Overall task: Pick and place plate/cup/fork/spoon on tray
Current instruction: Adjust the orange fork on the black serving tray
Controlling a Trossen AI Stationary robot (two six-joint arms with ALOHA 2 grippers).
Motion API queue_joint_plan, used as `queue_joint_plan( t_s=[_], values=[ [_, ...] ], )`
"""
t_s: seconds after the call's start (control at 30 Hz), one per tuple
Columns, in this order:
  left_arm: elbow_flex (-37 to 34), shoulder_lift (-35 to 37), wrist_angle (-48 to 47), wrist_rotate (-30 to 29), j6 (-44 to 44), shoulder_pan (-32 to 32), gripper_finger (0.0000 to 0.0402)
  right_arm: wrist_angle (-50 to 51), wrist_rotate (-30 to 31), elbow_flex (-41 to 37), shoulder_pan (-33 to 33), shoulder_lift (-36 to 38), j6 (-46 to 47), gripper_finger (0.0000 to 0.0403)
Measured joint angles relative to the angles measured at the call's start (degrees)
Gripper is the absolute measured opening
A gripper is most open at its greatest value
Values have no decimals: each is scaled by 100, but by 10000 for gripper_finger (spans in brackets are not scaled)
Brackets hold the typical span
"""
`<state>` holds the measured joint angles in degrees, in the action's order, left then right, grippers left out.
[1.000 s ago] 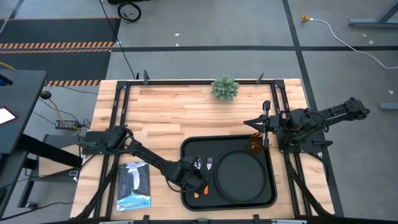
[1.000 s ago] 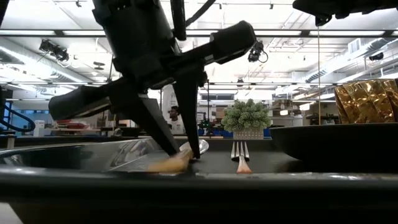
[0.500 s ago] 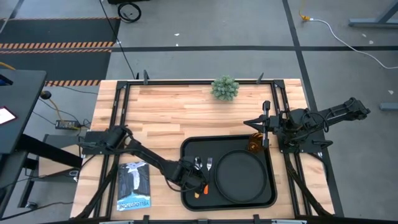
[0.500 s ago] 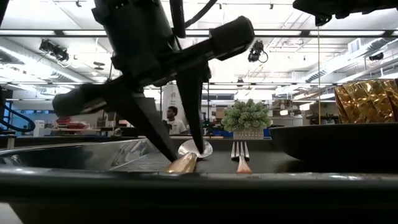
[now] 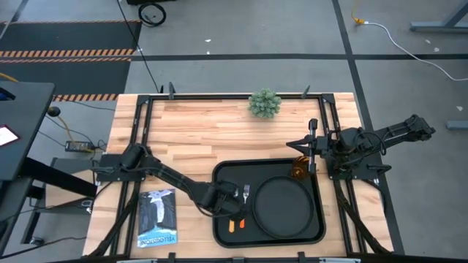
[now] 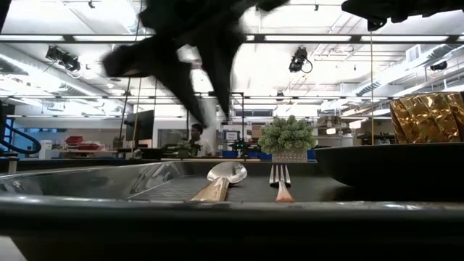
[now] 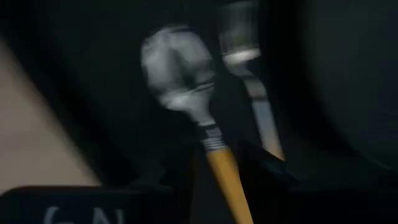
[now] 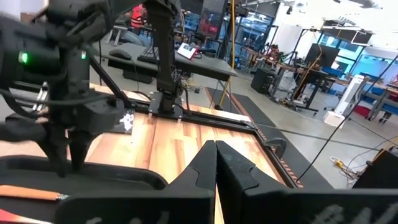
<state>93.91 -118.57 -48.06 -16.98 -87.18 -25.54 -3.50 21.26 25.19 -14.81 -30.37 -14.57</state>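
Note:
The spoon lies flat on the black tray, silver bowl toward the far edge, orange handle near. The fork lies beside it on its right, then the round black plate. The amber cup stands in the tray's far right corner. My left gripper is open and empty, raised above the spoon. In the left wrist view its fingers stand on either side of the spoon's handle without touching it. My right gripper is shut and empty at the table's right edge.
A green spiky plant ball stands at the table's far edge. A printed booklet lies on the wood left of the tray. Bare wood lies between the tray and the far edge.
My left gripper has opened and let go of the spoon's handle. It has then risen straight up, a little toward the far edge. The spoon now lies flat on the tray, its bowl in plain sight beside the fork.

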Motion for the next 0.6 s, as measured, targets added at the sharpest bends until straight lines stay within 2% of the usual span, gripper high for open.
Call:
queue_joint_plan(
  t_s=[0.2, 0.37, 0.6],
  values=[
    [379, 12, 109, -132, 1922, 281, 123, 84, -9, 0, 0, 0, 78, 7],
    [378, 19, 487, -87, 3342, 604, 123, 89, -32, 0, 0, 0, 87, 7],
    [378, 16, 688, 182, 4734, 1053, 123, 89, -37, 0, -2, 0, 161, 7]
  ],
)
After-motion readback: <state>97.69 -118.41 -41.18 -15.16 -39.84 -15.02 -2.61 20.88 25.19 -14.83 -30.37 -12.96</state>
